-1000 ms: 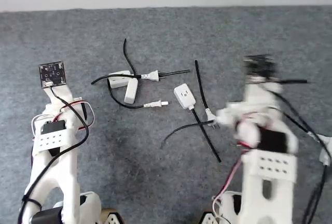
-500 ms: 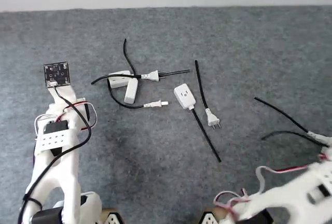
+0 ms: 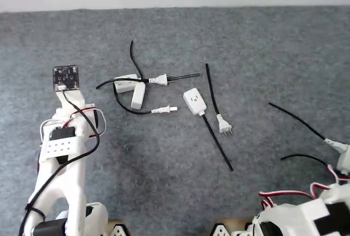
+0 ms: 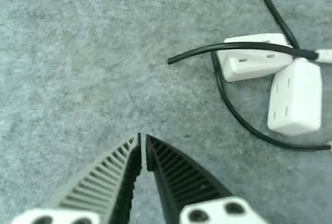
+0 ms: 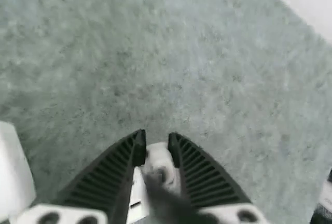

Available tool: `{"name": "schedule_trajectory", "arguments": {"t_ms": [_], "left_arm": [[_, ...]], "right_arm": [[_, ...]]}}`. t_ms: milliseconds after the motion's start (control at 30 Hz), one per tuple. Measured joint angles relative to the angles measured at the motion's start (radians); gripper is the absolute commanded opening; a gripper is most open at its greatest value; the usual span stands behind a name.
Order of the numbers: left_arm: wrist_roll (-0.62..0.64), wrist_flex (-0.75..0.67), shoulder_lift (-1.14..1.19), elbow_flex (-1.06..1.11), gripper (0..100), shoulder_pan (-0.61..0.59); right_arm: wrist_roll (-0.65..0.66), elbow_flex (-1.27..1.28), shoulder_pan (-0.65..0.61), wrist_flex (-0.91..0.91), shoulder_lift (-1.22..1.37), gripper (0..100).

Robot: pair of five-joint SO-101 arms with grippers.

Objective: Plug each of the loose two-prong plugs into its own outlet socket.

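The right arm's jaws are clamped on a small white two-prong plug (image 5: 155, 157), gripping its moulded body. Its thin black cord (image 3: 298, 122) trails over the grey felt-covered worktop (image 3: 246, 39). This plug sits at the worktop's right edge, right beside a white outlet block. The left arm's jaws are almost together and empty, over bare felt near a flat white plastic outlet block (image 4: 254, 58) and a second white outlet block (image 4: 293, 97) just beside it.

Three more loose white plugs lie mid-worktop: one by the blocks (image 3: 158, 80), one below them (image 3: 164, 109), and one (image 3: 224, 125) near a white cube outlet (image 3: 194, 101).

The plugs look light and rigid, with smooth plastic that could slip. The flat sides of the body, just behind the prongs, are probably the best hold. The cords look limp, so lifting by one would likely let the plug swing. The outlets also seem light and may slide when pushed, so the other arm should probably brace them.
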Motion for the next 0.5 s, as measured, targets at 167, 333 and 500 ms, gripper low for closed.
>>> {"name": "schedule_trajectory", "arguments": {"t_ms": [167, 333, 500], "left_arm": [[0.0, 0.0, 0.0, 0.011, 1, 0.005], [0.0, 0.0, 0.0, 0.011, 1, 0.005], [-0.025, 0.0, 0.0, 0.011, 1, 0.009]], "right_arm": [[0.0, -0.02, 0.003, 0.037, 0.005, 8.7], [0.0, -0.02, -0.002, 0.089, 0.005, 19.6], [0.0, -0.02, -0.028, 0.157, -0.011, 26.0]]}}
